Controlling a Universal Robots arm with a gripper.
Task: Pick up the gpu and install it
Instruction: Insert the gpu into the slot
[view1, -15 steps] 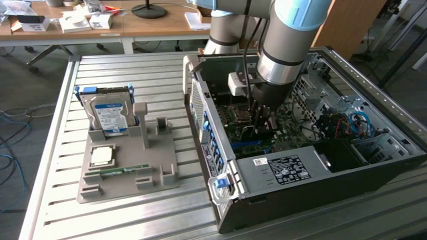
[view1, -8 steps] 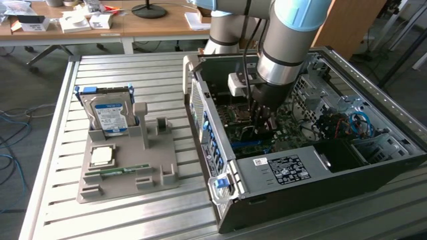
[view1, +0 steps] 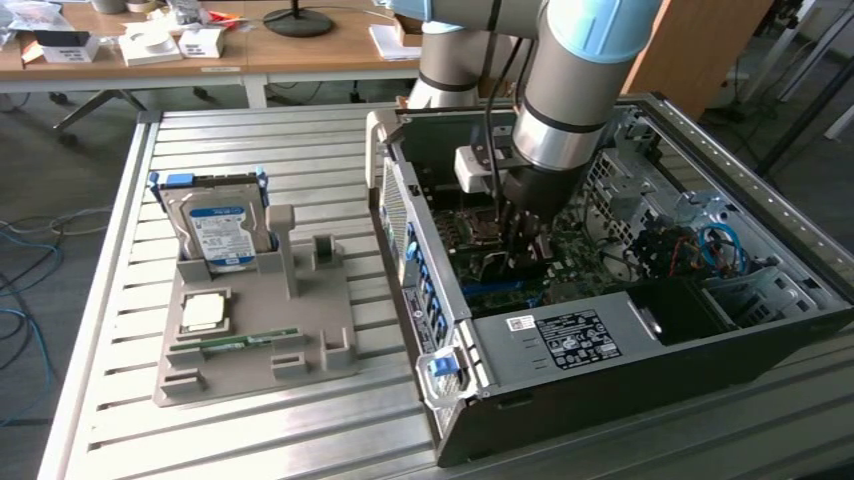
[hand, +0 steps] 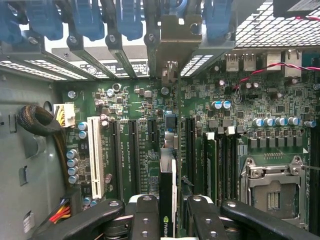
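Gripper: the gripper (hand: 168, 212) was seen closed on the gpu, its black fingers (hand: 145, 215) pressed against either face of the card, deep inside the case.
Gpu: the gpu (hand: 168, 200) was held edge-on between the fingers, standing upright over the motherboard; a logo was seen on its near edge, and its silver bracket (hand: 175, 35) was lined up with the rear slot openings of the case. Whether the card was fully seated in a slot could not be told.
Motherboard: the green motherboard (hand: 280, 100) was seen below the card, with black expansion slots (hand: 134, 155) to either side of it, a white slot (hand: 95, 155) further off, and a bare CPU socket (hand: 272, 187) near the RAM slots.
Blue clips: a row of blue clips (hand: 87, 17) was seen along the rear bracket bay.
Cables: a black sleeved bundle (hand: 37, 120) and red-yellow wires (hand: 60, 215) were seen by the case wall.
Arm: in the exterior view the arm (view1: 574, 90) was reaching down into the case.
Case: the open case (view1: 561, 345) was lying on its side on the slatted table (view1: 120, 440), at the exterior view's right.
Holder: a grey holder (view1: 254, 340) was placed beside the case, at the exterior view's left, with a hard drive (view1: 218, 230) standing upright in it, a CPU (view1: 203, 312) lying flat and a RAM stick (view1: 247, 340) just beside that.
Background: a wooden desk (view1: 267, 45) with boxes was seen behind the table.
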